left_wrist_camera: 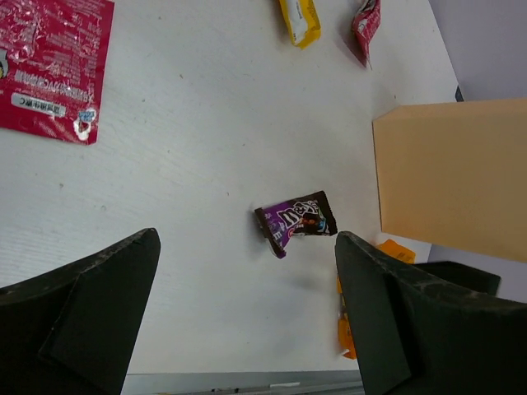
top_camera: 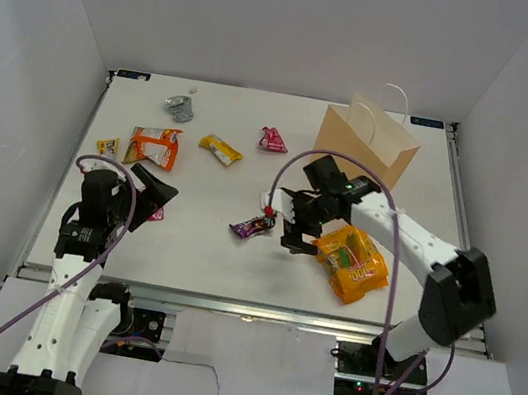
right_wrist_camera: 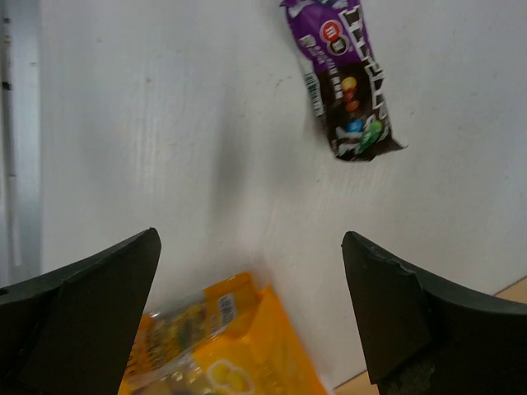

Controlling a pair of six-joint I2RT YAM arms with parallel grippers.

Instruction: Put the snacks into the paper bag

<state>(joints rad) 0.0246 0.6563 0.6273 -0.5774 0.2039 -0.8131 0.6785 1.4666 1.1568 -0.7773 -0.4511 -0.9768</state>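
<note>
Now, a crinkly oblong purple bar (right_wrist_camera: 346, 82) lies flat on the table (right_wrist_camera: 165, 123).

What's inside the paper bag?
I cannot tell. The paper bag stands upright, and only its tan outside shows; its walls hide the inside. The orange bag and purple bar lie on the table, outside it.
</note>
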